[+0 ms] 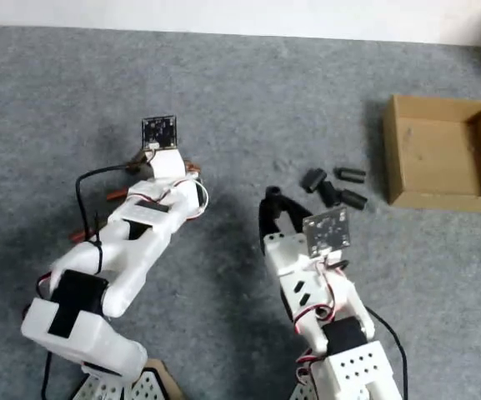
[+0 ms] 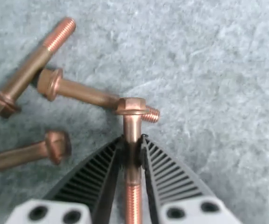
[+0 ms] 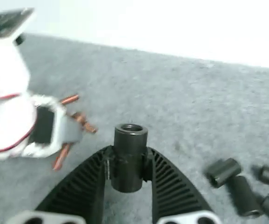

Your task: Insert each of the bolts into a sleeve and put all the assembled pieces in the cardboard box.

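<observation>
The left gripper [image 2: 132, 140] is seen with its fingers [image 2: 99, 175] clamped on the shank of a copper-coloured bolt [image 2: 132, 122]. The hexagonal head stands out past the fingertips, and the threaded end lies back between the fingers. The head is seen over one of three loose bolts [image 2: 80, 92] lying on the grey worktop [image 2: 218, 60]; whether the two touch cannot be told.

The right gripper [image 3: 127, 157] is shown with its fingers [image 3: 171, 186] closed on a black sleeve [image 3: 130, 140]. The sleeve's open end stands out past the fingertips.

The cardboard box [image 1: 440, 154] is placed open-topped at the right side of the worktop, well apart from both grippers. Four loose sleeves [image 1: 333, 187] are bunched just beside the box's left wall. The right gripper is found near that bunch, on the side away from the box. The left gripper is farther from the box again, and a broad stretch of grey worktop is seen between the two grippers. Beyond the box, the worktop's far edge is met by a white wall [image 1: 223, 12].
</observation>
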Tool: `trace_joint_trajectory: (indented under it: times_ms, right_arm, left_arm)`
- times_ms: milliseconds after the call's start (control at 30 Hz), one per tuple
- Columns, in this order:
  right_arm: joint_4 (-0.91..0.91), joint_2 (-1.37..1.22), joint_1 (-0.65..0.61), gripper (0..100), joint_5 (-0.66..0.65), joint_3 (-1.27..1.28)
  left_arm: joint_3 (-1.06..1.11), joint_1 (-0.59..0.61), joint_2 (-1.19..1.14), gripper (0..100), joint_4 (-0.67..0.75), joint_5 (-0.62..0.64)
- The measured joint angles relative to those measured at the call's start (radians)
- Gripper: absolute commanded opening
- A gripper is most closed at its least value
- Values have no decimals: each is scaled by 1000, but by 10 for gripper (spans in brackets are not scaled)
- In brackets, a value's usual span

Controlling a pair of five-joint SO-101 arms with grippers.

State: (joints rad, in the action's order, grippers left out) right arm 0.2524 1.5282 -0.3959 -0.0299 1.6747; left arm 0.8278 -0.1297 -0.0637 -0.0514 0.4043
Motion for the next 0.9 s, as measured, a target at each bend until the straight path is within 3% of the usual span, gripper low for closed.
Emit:
trace_joint_trajectory:
  times_ms: [267,667,900]
  right_arm:
    - [77,34,-17,5,-6,2]
    - [77,34,-20,5,-6,2]
    - [-5,34,-60,5,-6,2]
  left_arm:
    - [2,0,25,5,78,2]
    - [68,-63,361,5,98,-2]
    - [78,-74,479,5,17,215]
